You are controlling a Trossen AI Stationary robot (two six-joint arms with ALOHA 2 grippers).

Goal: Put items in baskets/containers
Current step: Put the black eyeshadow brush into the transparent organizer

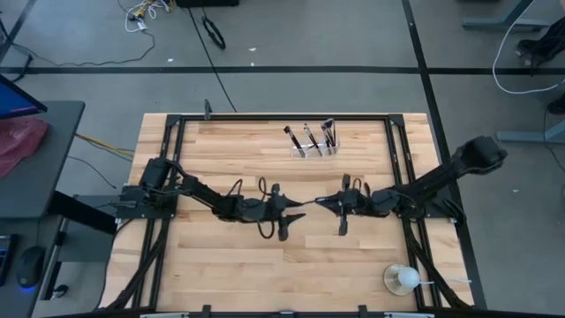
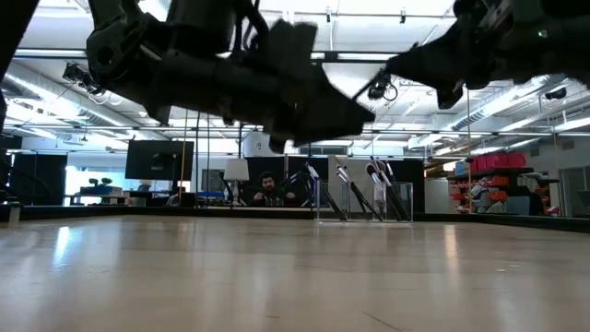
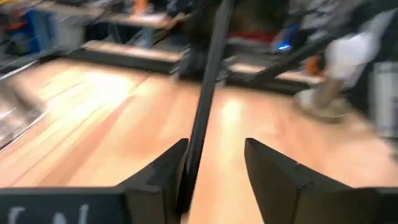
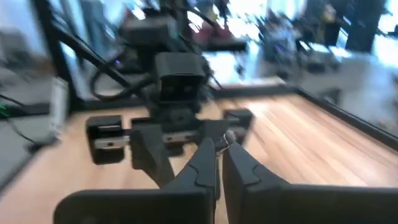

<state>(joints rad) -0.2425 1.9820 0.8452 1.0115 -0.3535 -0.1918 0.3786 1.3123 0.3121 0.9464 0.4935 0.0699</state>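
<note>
Dark, slender makeup brush (image 3: 202, 106) spans the gap at mid-frame of the high view between my left gripper (image 1: 296, 210) and right gripper (image 1: 325, 204), evidently a handover. My right fingers are pinched together on its tip, while my left fingers (image 3: 273, 180) stand apart around the handle, judged to be letting go. Clear plastic organizer (image 1: 315, 150), upper centre of the wooden table (image 1: 221, 265), already holds several upright brushes (image 1: 309, 137).

Light wooden table (image 1: 238, 256) with black frame, clear organizer (image 1: 314, 148) (brushes (image 1: 308, 137) upright inside) near far edge, white ball-shaped object (image 1: 403, 279) at right front corner
</note>
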